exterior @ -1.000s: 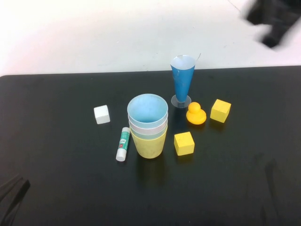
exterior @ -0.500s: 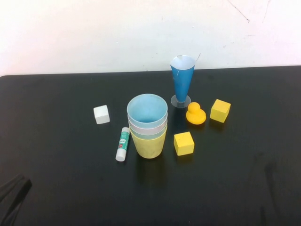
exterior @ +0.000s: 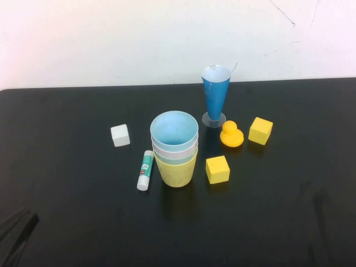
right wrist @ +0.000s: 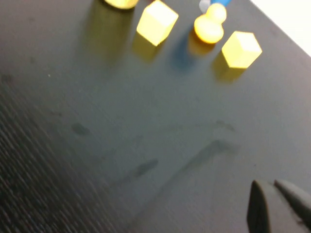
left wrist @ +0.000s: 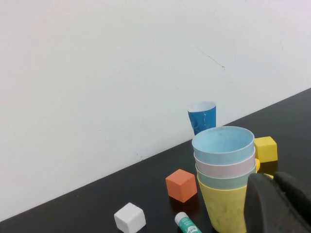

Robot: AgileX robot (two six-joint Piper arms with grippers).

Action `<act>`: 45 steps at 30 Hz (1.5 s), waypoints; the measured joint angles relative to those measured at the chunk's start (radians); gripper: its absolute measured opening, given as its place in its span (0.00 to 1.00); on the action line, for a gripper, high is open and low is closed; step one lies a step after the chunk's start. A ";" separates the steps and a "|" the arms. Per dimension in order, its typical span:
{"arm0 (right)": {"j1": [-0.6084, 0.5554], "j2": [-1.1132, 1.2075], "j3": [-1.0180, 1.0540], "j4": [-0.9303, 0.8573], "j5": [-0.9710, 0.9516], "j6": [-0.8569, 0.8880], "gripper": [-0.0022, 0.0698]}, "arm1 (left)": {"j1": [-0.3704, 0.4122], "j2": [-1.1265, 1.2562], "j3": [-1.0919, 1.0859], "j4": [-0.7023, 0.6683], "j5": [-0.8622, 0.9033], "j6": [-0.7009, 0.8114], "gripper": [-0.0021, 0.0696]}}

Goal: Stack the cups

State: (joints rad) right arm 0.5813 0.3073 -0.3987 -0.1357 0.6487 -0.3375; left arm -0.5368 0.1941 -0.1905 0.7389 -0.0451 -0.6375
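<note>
Cups [exterior: 174, 147]: four nested (apparently), two yellow cubes [exterior: 217, 169] nearby; left hand [left wrist: 279, 204], right hand [right wrist: 277, 206] both closed, empty.

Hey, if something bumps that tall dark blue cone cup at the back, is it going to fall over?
Probably yes. The dark blue cone cup is tall, widest at the rim and narrows to a small clear foot, so it looks top-heavy and apt to tip. It seems thin-walled, so likely light and easy to shove. Once down, its round taper would probably roll in an arc, perhaps toward the rubber duck beside it.

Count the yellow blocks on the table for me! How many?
2. One yellow block sits just right of the stacked cups; the other yellow block sits farther right, beside the rubber duck.
</note>
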 joint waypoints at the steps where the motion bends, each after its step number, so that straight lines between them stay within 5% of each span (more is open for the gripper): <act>1: 0.000 -0.023 0.009 0.002 -0.002 0.000 0.03 | 0.000 0.000 0.000 0.000 0.000 0.000 0.03; 15: 0.000 -0.094 0.027 0.021 0.026 0.002 0.03 | 0.000 0.000 0.000 0.000 0.000 0.000 0.03; 20: 0.000 -0.094 0.027 0.022 0.028 0.002 0.03 | 0.009 0.000 0.000 -0.140 0.000 0.000 0.03; 28: 0.000 -0.094 0.027 0.024 0.034 0.002 0.03 | 0.245 -0.104 0.002 -0.305 0.039 0.028 0.03; 34: 0.000 -0.094 0.027 0.026 0.034 0.002 0.03 | 0.424 -0.204 0.085 -0.572 0.123 0.394 0.03; 37: 0.000 -0.094 0.029 0.026 0.036 0.002 0.03 | 0.458 -0.205 0.170 -0.641 0.131 0.464 0.03; 45: 0.000 -0.094 0.029 0.028 0.036 0.002 0.03 | 0.466 -0.206 0.209 -0.697 0.346 0.375 0.03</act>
State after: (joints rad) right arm 0.5813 0.2134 -0.3694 -0.1075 0.6843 -0.3359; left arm -0.0711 -0.0119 0.0186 0.0416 0.3011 -0.2627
